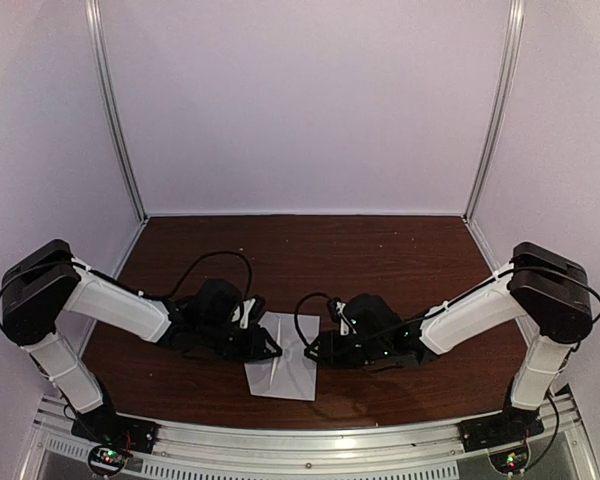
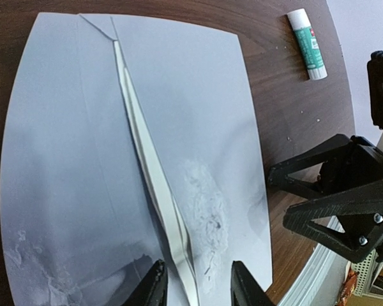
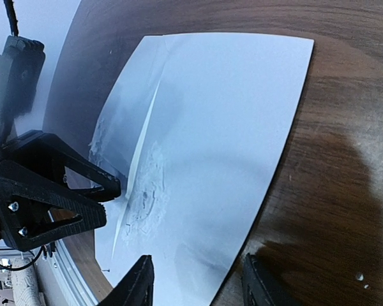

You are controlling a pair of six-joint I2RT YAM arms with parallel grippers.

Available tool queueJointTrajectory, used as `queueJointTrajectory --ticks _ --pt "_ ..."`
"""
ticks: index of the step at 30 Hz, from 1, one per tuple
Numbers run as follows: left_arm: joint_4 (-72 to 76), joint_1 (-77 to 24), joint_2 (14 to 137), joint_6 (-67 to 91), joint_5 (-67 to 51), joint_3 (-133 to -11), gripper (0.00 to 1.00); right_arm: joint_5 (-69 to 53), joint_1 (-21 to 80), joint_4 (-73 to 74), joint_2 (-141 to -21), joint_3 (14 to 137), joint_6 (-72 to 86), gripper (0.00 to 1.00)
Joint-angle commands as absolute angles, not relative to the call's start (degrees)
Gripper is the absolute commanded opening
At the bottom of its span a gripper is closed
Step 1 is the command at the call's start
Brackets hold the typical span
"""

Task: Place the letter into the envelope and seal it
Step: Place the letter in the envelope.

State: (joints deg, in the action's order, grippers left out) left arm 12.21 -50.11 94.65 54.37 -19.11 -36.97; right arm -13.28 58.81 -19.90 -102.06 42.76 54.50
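Observation:
The pale grey envelope [image 1: 285,372] lies flat on the brown table between my two grippers. In the left wrist view the envelope [image 2: 64,159] has a raised diagonal seam with a thin white strip [image 2: 150,166] along it and a rough scuffed patch [image 2: 204,197] beside it. The letter does not show as a separate sheet. My left gripper [image 2: 198,290] is open, its tips straddling the seam's near end. My right gripper [image 3: 198,284] is open over the envelope's [image 3: 230,127] opposite edge, one finger over paper, one over table. In the top view the left gripper [image 1: 270,345] and the right gripper [image 1: 315,352] face each other.
A white and green glue stick [image 2: 306,43] lies on the table beyond the envelope. The metal front rail [image 1: 300,440] runs along the near edge. Pale walls enclose the table [image 1: 380,250] at the back and sides.

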Motion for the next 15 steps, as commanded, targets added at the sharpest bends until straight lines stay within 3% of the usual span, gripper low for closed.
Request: queueJointTrajectory --ticks 1,15 --pt "14.9 -50.4 96.1 54.6 -19.8 -37.2 0.35 -13.6 59.2 -21.3 -103.7 43.5 55.1 0.48" --pt "16.1 -51.3 98.1 54.8 -20.6 -38.0 0.32 -13.9 59.4 -21.9 -104.8 43.9 55.3 0.44"
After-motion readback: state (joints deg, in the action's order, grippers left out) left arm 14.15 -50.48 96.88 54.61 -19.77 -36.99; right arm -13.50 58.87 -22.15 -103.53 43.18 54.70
